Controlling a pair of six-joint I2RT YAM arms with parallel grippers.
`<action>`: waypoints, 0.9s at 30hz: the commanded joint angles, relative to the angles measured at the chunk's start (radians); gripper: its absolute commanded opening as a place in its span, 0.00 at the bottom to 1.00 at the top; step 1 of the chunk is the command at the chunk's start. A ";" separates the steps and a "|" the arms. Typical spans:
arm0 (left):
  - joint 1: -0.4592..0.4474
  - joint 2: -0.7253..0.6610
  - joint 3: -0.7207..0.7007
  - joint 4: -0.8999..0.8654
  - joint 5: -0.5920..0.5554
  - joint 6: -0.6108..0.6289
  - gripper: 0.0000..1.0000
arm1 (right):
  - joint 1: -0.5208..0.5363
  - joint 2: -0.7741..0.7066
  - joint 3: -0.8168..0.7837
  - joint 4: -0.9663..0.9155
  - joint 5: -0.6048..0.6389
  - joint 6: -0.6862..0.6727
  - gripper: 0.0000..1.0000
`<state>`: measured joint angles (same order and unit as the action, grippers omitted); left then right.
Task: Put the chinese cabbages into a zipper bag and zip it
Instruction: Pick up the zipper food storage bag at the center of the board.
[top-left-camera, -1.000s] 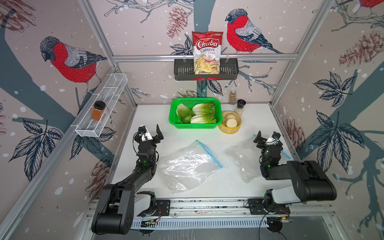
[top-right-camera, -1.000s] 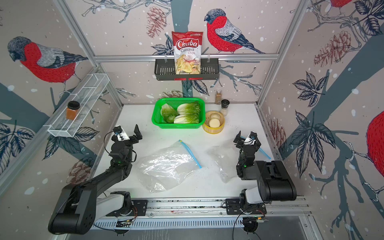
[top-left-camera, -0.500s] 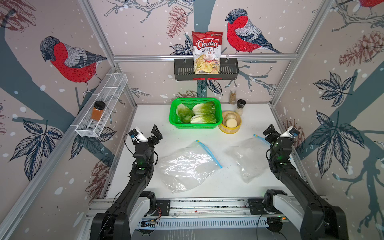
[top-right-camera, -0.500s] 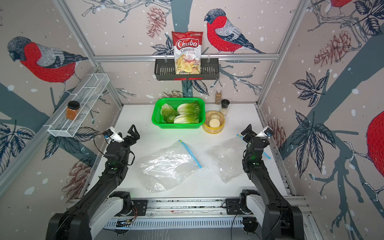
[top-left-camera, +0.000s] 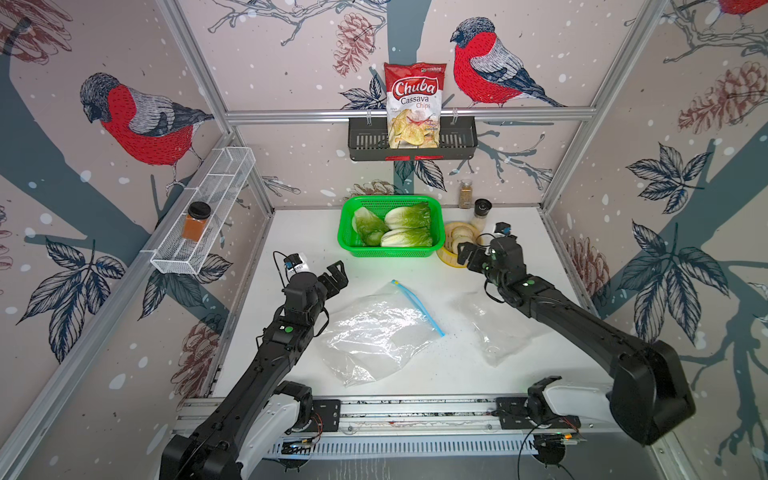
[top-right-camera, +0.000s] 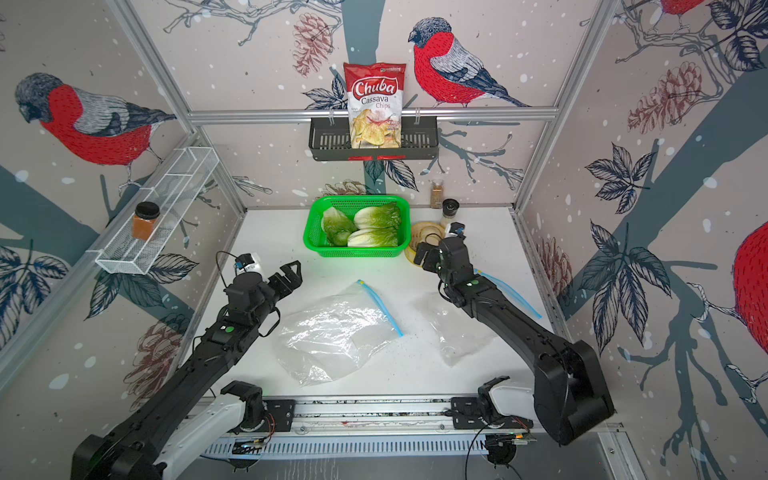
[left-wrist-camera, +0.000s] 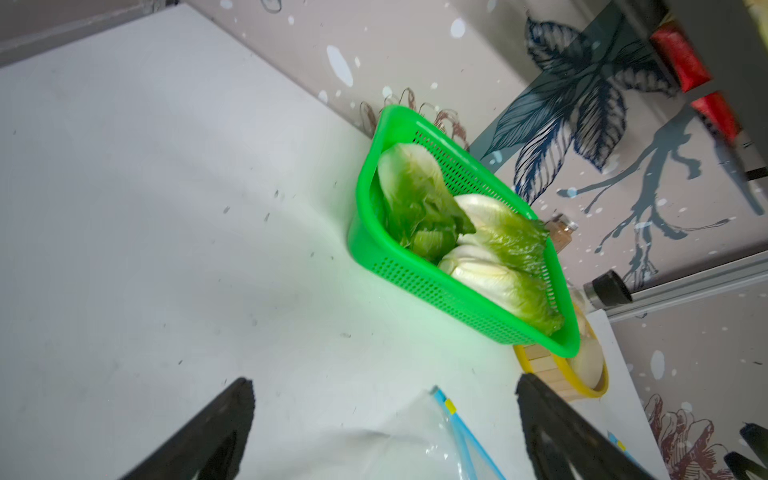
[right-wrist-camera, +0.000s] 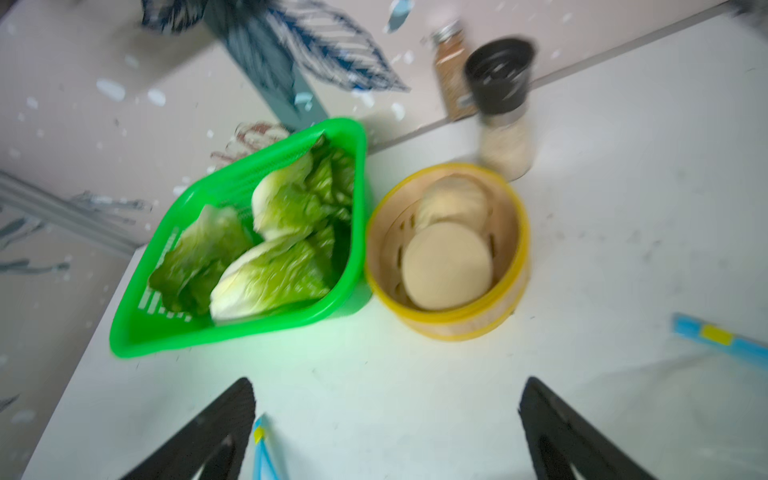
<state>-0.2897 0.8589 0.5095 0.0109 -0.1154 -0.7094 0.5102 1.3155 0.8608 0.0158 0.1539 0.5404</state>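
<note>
**Bimanual workspace, both arms raised.** Three chinese cabbages lie side by side in a green perforated basket at the back of the white counter. A clear zipper bag with a blue zip strip lies flat mid-counter. A second zipper bag lies partly under the right arm. The left hand, jaws wide and gripping nothing, hangs beside the first bag and faces the basket. The right hand, equally wide and unladen, hangs at a yellow-rimmed steamer that sits just beside the basket.

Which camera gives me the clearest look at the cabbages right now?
Left wrist: the chinese cabbages are close, sharp, all three visible. Right wrist shows them close but blurred; both top views show them small.
</note>
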 joint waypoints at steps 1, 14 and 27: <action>-0.079 -0.009 0.010 -0.147 -0.014 -0.049 0.98 | 0.078 0.054 0.047 -0.094 -0.020 0.046 1.00; -0.316 -0.064 -0.116 -0.232 -0.033 -0.242 0.98 | 0.232 0.170 0.043 -0.019 -0.122 0.145 1.00; -0.304 0.064 -0.156 -0.073 -0.181 -0.139 0.99 | 0.228 0.219 0.038 -0.012 -0.188 0.160 1.00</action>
<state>-0.6052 0.8906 0.3363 -0.1436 -0.2329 -0.9222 0.7441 1.5280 0.8989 -0.0147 -0.0120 0.6842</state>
